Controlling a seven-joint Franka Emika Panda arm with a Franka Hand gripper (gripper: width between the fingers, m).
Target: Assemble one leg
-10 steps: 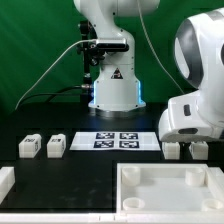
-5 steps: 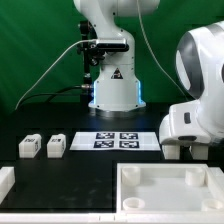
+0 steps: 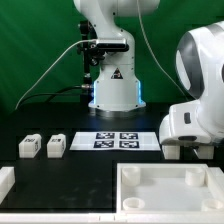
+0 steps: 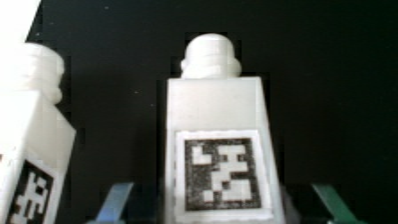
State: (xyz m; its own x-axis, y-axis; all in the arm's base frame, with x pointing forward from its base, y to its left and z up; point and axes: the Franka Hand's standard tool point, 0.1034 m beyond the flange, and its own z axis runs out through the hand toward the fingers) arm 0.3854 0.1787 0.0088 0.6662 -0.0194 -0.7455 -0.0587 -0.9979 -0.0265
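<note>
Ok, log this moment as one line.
gripper: closed | leg: between jaws, clamped | second leg: alongside

Matt white plastic leg, matt black table, glossy white arm shell

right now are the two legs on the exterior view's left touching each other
Apart. The exterior view shows a strip of black table between the leftmost leg and the second leg.
</note>
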